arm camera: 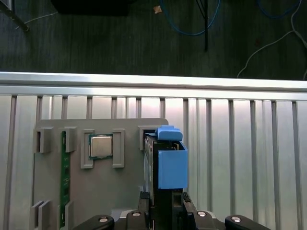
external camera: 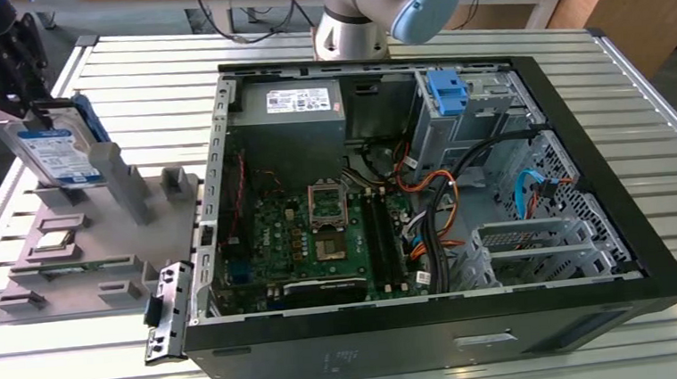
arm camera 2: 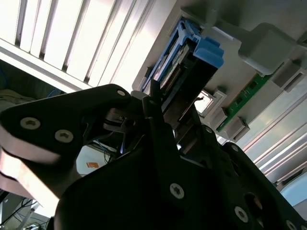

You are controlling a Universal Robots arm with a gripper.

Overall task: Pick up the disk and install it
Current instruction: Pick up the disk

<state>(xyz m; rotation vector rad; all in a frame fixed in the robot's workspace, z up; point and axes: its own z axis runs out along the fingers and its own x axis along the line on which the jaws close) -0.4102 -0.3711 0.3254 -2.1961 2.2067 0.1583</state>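
The disk (external camera: 60,152) stands on edge at the exterior view's far left, a silver drive with a white and blue label in a blue carrier bracket. It rises from the grey fixture (external camera: 111,255). My gripper (external camera: 20,97) sits over its top edge, black fingers on either side, shut on it. In the first wrist view the disk (arm camera: 170,163) shows edge-on, its blue bracket facing the camera, with the gripper (arm camera: 163,208) clamped on its near end. The second wrist view has the disk (arm camera 2: 192,60) running out from between the fingers (arm camera 2: 156,112).
An open computer case (external camera: 627,223) lies on the slatted metal table (external camera: 653,87), with motherboard, cables, a grey power supply (external camera: 296,100) and a blue caddy (external camera: 446,91). The fixture also holds a processor chip (arm camera: 101,146) and a green memory stick (arm camera: 63,182). The arm's base (external camera: 351,23) stands behind the case.
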